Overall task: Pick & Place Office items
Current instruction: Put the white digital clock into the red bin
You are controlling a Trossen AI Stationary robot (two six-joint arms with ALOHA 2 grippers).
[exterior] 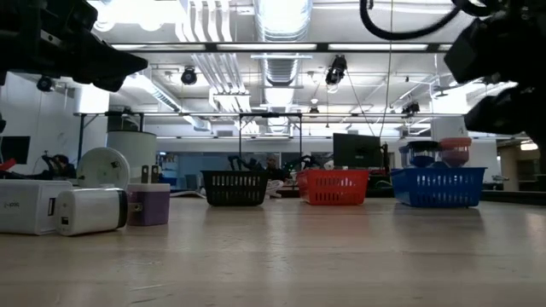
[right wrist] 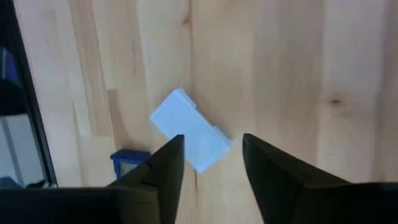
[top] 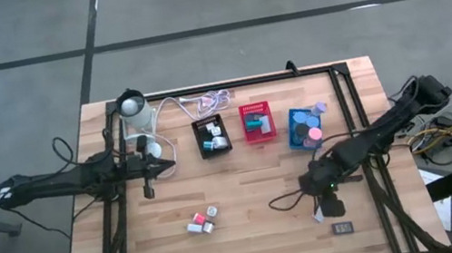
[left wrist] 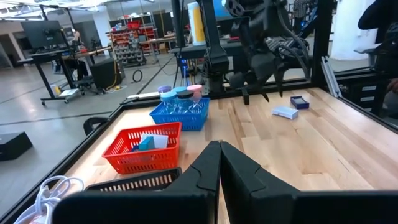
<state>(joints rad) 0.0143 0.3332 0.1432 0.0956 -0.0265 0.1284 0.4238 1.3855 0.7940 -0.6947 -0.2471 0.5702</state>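
Observation:
My right gripper [right wrist: 208,165] is open and points down over the table's right near part [top: 323,202]. A white block [right wrist: 189,138] lies flat on the wood below the gap between its fingers and is not touched. A small dark blue rectangle [right wrist: 127,160] lies beside the block. The left wrist view shows the same white block [left wrist: 285,112] and dark rectangle [left wrist: 300,102] under the right gripper [left wrist: 256,96]. My left gripper [left wrist: 219,152] is shut and empty, waiting at the table's left [top: 163,164]. A few pink and white blocks [top: 200,221] lie near the table's middle.
A black tray [top: 212,135], a red tray [top: 256,121] and a blue tray [top: 304,127] stand in a row across the table's far middle, each holding pieces; clear jars with round lids stick up from the blue one [left wrist: 180,94]. A white coiled cable [top: 208,102] lies behind them. White and lavender blocks [exterior: 90,211] sit close to the low camera.

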